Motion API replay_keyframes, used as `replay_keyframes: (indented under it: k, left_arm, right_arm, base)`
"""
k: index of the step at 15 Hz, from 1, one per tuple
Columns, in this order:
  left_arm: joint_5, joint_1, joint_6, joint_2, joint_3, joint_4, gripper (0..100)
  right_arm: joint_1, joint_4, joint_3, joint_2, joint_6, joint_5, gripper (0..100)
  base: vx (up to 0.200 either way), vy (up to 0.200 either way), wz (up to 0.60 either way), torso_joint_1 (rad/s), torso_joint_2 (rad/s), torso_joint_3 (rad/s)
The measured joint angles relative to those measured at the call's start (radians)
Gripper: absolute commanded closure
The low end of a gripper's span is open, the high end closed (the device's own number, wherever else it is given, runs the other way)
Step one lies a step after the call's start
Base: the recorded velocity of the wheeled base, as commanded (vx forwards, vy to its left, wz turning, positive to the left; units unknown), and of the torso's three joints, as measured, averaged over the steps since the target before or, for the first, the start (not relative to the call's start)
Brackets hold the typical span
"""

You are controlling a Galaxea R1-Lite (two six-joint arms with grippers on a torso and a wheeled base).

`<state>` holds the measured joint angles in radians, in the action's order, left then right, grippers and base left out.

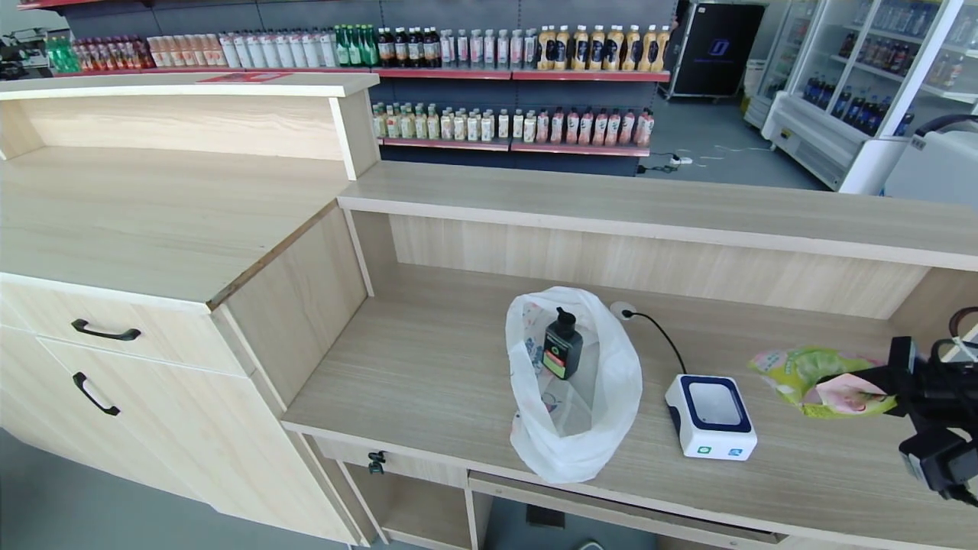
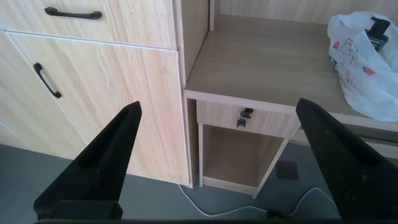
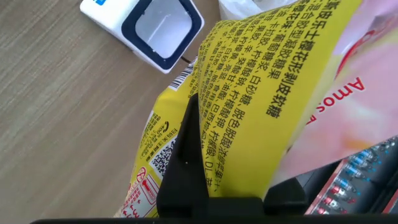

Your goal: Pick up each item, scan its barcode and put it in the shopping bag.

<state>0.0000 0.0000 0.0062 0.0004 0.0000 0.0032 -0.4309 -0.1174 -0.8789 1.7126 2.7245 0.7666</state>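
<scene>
My right gripper (image 1: 879,386) is shut on a yellow-green snack packet (image 1: 810,378) at the right of the wooden counter (image 1: 428,374), to the right of the scanner. In the right wrist view one black finger (image 3: 186,162) lies across the packet's (image 3: 261,93) printed back, with a barcode (image 3: 180,81) near the scanner-side edge. The white scanner (image 1: 710,416) (image 3: 158,28) faces up at mid-counter. Left of it the white shopping bag (image 1: 573,389) (image 2: 364,62) stands open, holding a black pump bottle (image 1: 562,345). My left gripper (image 2: 219,106) hangs open and empty, low before the counter's front.
The scanner's black cable (image 1: 661,328) runs back to a hole in the counter. A raised ledge (image 1: 657,206) backs the counter, and a taller cabinet with drawers (image 1: 107,336) stands to the left. Below the counter front is an open compartment (image 2: 239,155). Drink shelves stand behind.
</scene>
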Motion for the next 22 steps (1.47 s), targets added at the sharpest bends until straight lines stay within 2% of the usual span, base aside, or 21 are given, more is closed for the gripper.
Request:
replay_keyframes:
  k: [7, 14, 22]
  left_arm:
    - [0.0, 0.0, 0.0, 0.0, 0.0, 0.0, 0]
    - [0.0, 0.0, 0.0, 0.0, 0.0, 0.0, 0]
    - [0.0, 0.0, 0.0, 0.0, 0.0, 0.0, 0]
  right_arm:
    - [0.007, 0.087, -0.054, 0.112, 0.058, -0.001, 100]
    - [0.089, 0.126, -0.074, 0.213, 0.061, 0.0, 100]
    - [0.083, 0.16, -0.073, 0.246, 0.076, 0.006, 100]
  base:
    - [0.0, 0.0, 0.0, 0.0, 0.0, 0.0]
    - [0.0, 0.0, 0.0, 0.0, 0.0, 0.0]
    - [0.0, 0.0, 0.0, 0.0, 0.0, 0.0]
